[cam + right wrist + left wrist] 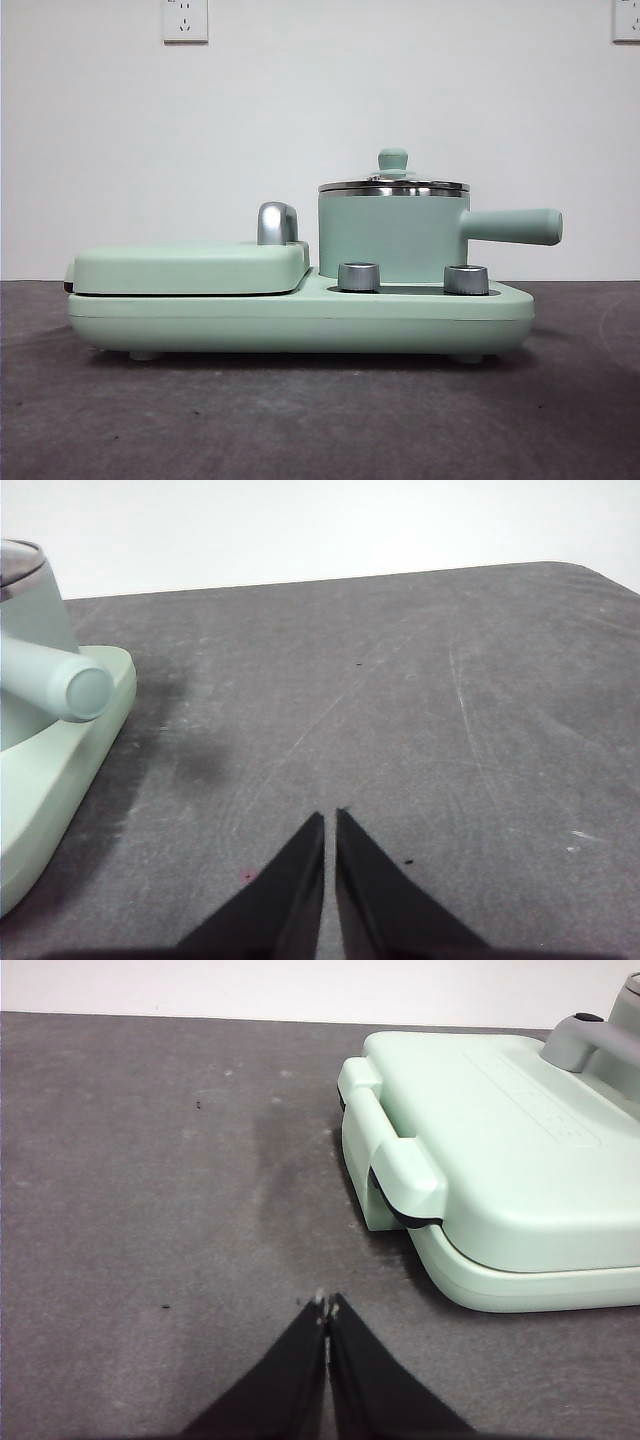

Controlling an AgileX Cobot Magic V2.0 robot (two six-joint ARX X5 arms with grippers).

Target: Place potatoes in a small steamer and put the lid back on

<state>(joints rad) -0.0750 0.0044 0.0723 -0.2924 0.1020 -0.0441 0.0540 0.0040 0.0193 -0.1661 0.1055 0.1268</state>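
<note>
Two black grippers show only in our wrist views, and both hold nothing. Our left gripper (326, 1305) hangs over bare table with its tapered jaws pressed together at the tips. Our right gripper (329, 816) hovers likewise, its jaws nearly closed with only a thin slit between them.

We see the mint-green cylindrical steamer pot (392, 238) standing upright on the right half of a long, rounded mint-green appliance base (300, 322). Its skin is smooth and matte, its top edge a bright steel band. The round glass lid (393, 185) with a shiny steel rim sits flat on the pot, closing it, and a small mint-green knob (392, 159) rises from its middle. A straight green side handle (512, 226) sticks out level from the pot; in the right wrist view its blunt round end (88, 692) points toward our right gripper, well apart from it.

We cannot see the potato in any view.

Two ribbed steel dials (359, 276) stand on the base in front of the pot. Beside the pot lies the flat green griddle cover (190, 268), shut, with soft rounded corners and a curved silver-grey handle (276, 223) behind it. The dark grey table (300, 420) looks rough and scuffed, with pale scratches.
</note>
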